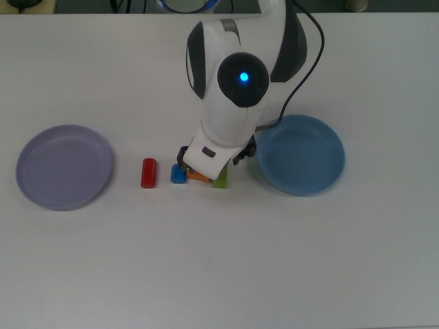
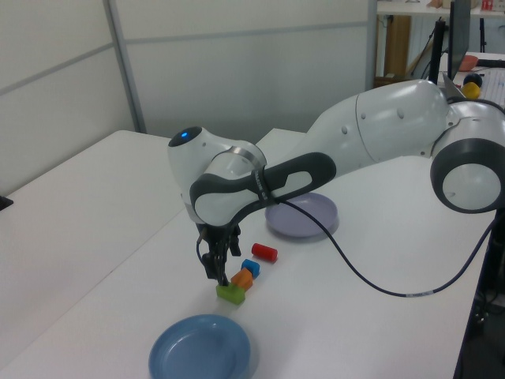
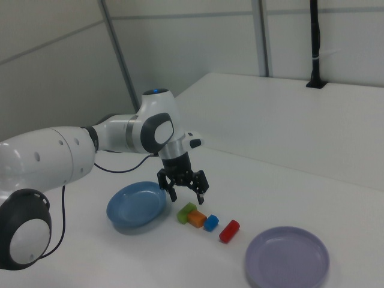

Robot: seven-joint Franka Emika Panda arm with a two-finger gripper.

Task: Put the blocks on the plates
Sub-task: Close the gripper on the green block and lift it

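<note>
i've got the gripper (image 3: 185,189) hanging wide open and empty just above the lime-green block (image 3: 186,212), which sits beside the blue plate (image 3: 137,206), touching the orange block (image 3: 197,219); looks light and rigid, so i'd pinch its long flat sides.
</note>
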